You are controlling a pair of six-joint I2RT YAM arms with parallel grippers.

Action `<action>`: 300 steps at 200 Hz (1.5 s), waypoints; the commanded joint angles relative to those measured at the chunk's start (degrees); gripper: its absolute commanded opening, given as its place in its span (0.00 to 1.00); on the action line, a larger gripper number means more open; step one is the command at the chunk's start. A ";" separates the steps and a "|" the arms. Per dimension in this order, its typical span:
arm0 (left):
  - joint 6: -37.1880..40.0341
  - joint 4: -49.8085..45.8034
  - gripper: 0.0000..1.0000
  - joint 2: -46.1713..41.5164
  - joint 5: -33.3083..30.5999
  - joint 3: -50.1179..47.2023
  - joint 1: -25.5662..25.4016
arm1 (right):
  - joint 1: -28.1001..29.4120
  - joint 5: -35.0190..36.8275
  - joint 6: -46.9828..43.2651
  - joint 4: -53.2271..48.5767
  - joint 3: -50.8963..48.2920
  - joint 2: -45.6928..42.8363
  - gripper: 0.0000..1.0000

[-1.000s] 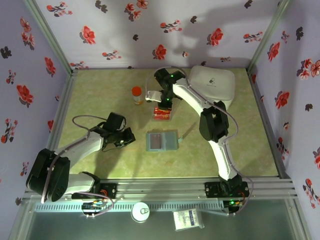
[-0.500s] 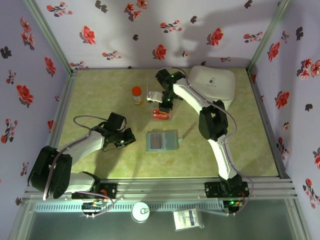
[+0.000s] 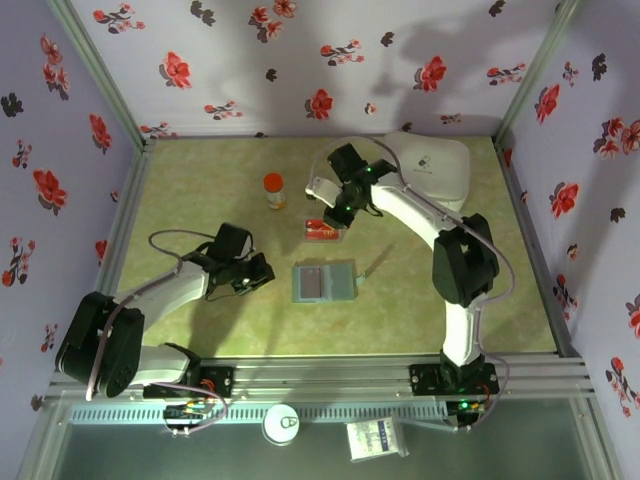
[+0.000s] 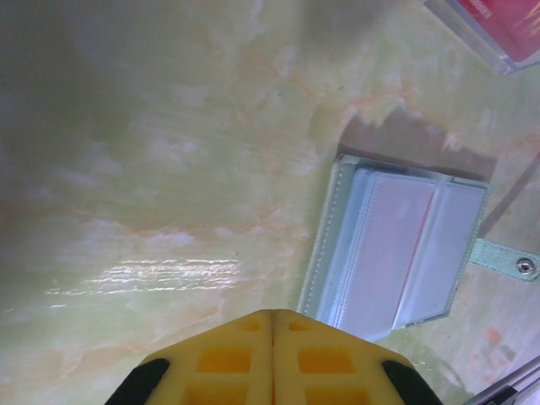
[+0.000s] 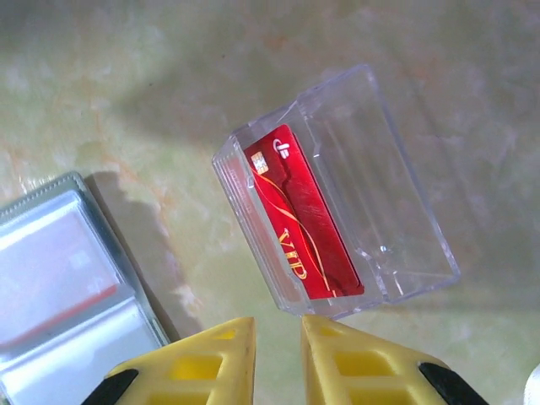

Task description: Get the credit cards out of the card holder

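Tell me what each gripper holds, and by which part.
Nothing. The left gripper is shut and empty; the right gripper is slightly open, empty, near the clear tray.

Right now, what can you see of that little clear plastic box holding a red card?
The small clear thin-walled rectangular plastic tray lies open-topped on the pale green marbled table. A red card with gold VIP lettering lies along one long side; the rest is bare. The open grey-blue card holder lies nearby, not touching it.
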 commanded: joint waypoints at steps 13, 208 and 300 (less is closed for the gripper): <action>-0.90 1.39 0.06 1.10 1.14 3.04 -1.44 | 0.93 0.91 18.06 11.61 -9.57 -5.48 0.22; -2.13 7.21 0.02 10.75 -0.27 4.75 -9.06 | 9.29 0.69 71.24 32.95 -39.51 -20.77 0.15; -2.35 6.23 0.00 14.39 -1.42 4.49 -10.40 | 9.66 -6.19 76.20 38.10 -42.36 -18.18 0.27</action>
